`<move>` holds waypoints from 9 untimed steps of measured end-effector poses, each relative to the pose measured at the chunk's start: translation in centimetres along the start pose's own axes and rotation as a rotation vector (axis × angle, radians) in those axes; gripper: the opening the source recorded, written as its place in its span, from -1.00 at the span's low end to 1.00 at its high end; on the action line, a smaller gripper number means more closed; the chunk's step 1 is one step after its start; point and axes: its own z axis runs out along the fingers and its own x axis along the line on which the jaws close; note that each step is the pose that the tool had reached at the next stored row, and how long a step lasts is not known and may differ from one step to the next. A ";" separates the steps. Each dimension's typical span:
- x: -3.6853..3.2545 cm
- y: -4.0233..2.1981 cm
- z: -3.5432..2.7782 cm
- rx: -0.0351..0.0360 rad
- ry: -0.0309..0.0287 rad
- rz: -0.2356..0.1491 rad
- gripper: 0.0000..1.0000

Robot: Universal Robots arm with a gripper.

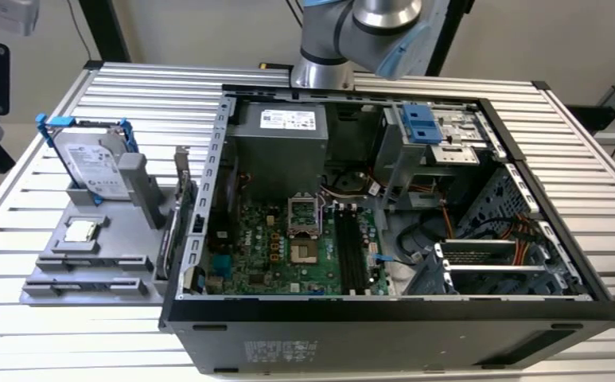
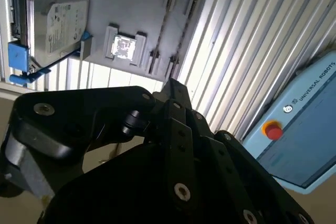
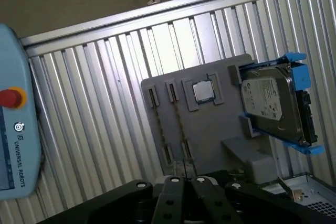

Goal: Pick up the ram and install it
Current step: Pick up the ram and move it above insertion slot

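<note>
Ram [image 3: 179,123] stands on edge in its clips on the grey holder tray [image 3: 210,129], toward the tray's edge farthest from the hard drive [image 3: 273,106], with the CPU chip [image 3: 203,92] just beside one end. Gripper [image 3: 187,180] hangs well above, jaws drawn close together, nothing between them. To do this well, I'd say: open up, square the jaws across the stick's thin faces at mid-length (clear of that chip), then lift straight out of the clips.
</note>
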 end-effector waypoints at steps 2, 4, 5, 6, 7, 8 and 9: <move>0.00 0.00 0.00 -0.0009 -0.0002 -0.024 -1.00; 0.00 0.00 0.00 -0.0017 -0.0004 -0.048 -1.00; 0.00 0.00 0.00 -0.0022 -0.0006 -0.061 -1.00; 0.00 0.00 0.00 -0.0027 -0.0006 -0.074 -1.00; 0.00 0.00 0.00 -0.0031 -0.0007 -0.086 -1.00; 0.00 0.00 0.00 -0.0036 -0.0008 -0.100 -1.00; 0.00 0.00 0.00 -0.0040 -0.0010 -0.112 -1.00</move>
